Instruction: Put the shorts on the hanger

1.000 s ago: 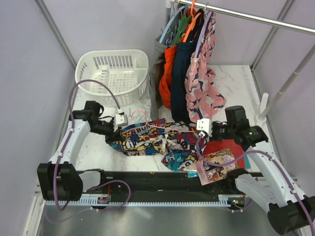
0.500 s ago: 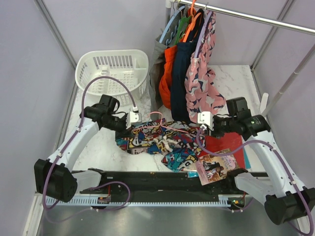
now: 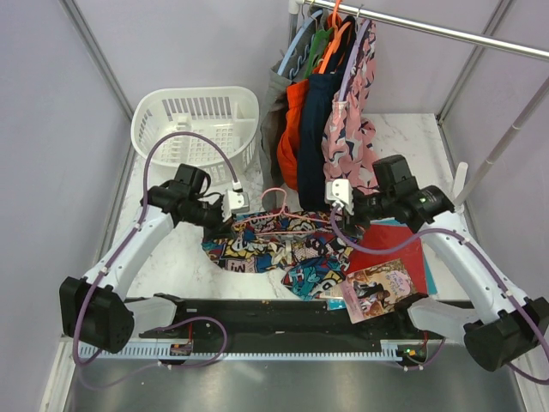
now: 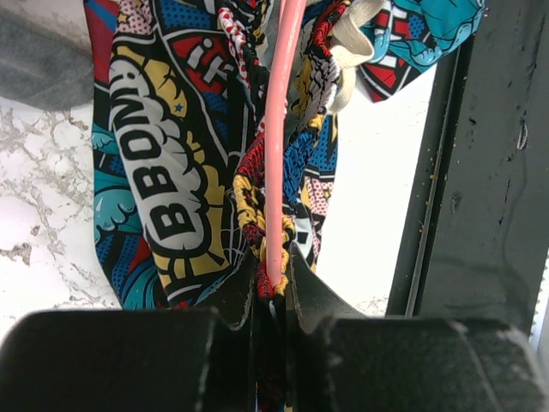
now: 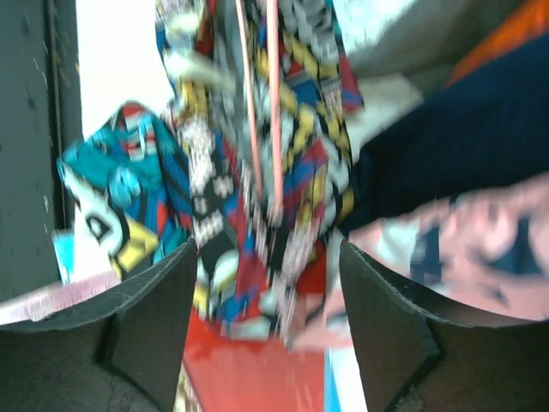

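Note:
The comic-print shorts lie bunched on the marble table between both arms. The pale-pink wire hanger lies over them, hook toward the back. My left gripper is shut at the hanger's left end. In the left wrist view the pink hanger runs straight into the closed left gripper, pinched together with a gathered edge of the shorts. My right gripper stands open at the shorts' right side. The blurred right wrist view shows the shorts and hanger just beyond the right gripper, with nothing gripped.
A white basket stands at the back left. Several garments hang from a metal rail behind the shorts. A red cloth and a printed card lie under the right arm. A black bar runs along the front.
The right gripper has opened, let go of the shorts and hanger, and swung left toward the back. The left gripper, still shut, moved right, bunching the shorts toward the centre.

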### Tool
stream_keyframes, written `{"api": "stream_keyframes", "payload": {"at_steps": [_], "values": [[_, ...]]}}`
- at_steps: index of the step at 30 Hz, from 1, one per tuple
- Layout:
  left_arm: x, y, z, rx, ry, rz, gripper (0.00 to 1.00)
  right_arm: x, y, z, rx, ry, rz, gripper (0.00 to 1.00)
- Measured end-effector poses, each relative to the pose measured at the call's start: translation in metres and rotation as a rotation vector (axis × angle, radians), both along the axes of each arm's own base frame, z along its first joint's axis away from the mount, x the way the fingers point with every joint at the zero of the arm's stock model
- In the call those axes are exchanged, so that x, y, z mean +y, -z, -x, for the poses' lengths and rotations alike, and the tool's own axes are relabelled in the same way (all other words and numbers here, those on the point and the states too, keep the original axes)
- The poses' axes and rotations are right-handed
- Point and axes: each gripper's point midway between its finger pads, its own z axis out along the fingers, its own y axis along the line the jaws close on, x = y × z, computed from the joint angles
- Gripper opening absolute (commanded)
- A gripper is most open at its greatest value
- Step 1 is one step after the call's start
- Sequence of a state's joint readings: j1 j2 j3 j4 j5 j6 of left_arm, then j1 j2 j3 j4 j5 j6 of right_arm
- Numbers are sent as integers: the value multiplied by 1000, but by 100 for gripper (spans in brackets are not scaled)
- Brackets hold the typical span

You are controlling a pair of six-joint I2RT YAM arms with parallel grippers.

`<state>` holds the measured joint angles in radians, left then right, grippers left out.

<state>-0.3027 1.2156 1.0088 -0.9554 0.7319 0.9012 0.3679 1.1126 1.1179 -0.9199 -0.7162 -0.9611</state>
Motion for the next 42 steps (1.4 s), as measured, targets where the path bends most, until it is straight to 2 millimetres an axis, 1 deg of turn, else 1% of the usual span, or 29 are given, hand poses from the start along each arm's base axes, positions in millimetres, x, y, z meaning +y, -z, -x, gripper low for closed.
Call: {"api": "stream_keyframes", "payload": {"at_steps": [3, 7, 8, 10, 12, 13, 14, 15, 16, 17, 18, 20, 21, 23, 24, 26, 27, 29, 30, 33, 35, 36, 38, 40, 41, 42], "values": [[-4, -1, 3, -4, 17, 2, 2, 30, -6, 3, 6, -37, -36, 64], [-7, -2, 6, -3, 27, 6, 2, 72, -13, 9, 16, -87, -71, 62], [-7, -3, 6, -5, 28, 7, 2, 79, -14, 9, 19, -91, -73, 61], [-8, -6, 7, -14, 28, 13, 2, 93, -14, 4, 26, -95, -73, 51], [-8, -11, 9, -30, 27, 21, 2, 100, -12, -1, 29, -90, -69, 45], [-8, -13, 9, -37, 27, 25, 2, 102, -10, -3, 34, -85, -67, 45], [-8, -16, 10, -46, 27, 30, 2, 102, -9, -4, 41, -78, -63, 44], [-9, -19, 11, -55, 28, 36, 2, 103, -8, -4, 47, -74, -60, 30], [-9, -22, 11, -65, 30, 41, 2, 103, -9, -3, 51, -70, -61, 20], [-9, -26, 12, -73, 29, 45, 2, 104, -13, -3, 57, -65, -67, 6], [-10, -29, 12, -79, 27, 50, 3, 104, -17, -2, 55, -68, -71, 0], [-11, -37, 11, -92, 18, 58, 8, 106, -27, 0, 55, -68, -79, 0], [-11, -42, 10, -99, 14, 64, 19, 106, -32, 0, 53, -67, -83, 0], [-13, -53, 8, -114, 5, 77, 35, 105, -44, 0, 41, -58, -86, 0], [-14, -58, 8, -124, 1, 86, 48, 104, -51, -1, 31, -51, -90, 0], [-17, -76, 7, -148, -7, 119, 59, 101, -64, -2, 13, -28, -93, 0], [-18, -84, 6, -165, -9, 130, 67, 99, -70, -2, 5, -20, -97, 0], [-19, -103, 5, -198, -22, 155, 75, 96, -85, -2, -21, -2, -109, 0], [-20, -115, 4, -221, -30, 172, 81, 93, -95, -2, -38, 8, -113, 0], [-23, -152, 0, -293, -55, 225, 83, 86, -122, -1, -77, 34, -133, 0], [-25, -186, -2, -366, -74, 278, 85, 80, -146, 1, -110, 55, -149, 0], [-26, -200, -3, -395, -81, 301, 88, 77, -156, 2, -123, 64, -157, 0], [-27, -227, -3, -453, -93, 348, 89, 69, -175, 6, -148, 87, -172, 0], [-27, -246, -2, -496, -99, 383, 92, 57, -184, 13, -160, 112, -167, 0], [-27, -251, -2, -510, -100, 393, 92, 51, -184, 17, -160, 123, -158, 0], [-28, -256, -2, -520, -102, 403, 95, 44, -183, 22, -157, 137, -146, 0]]}}
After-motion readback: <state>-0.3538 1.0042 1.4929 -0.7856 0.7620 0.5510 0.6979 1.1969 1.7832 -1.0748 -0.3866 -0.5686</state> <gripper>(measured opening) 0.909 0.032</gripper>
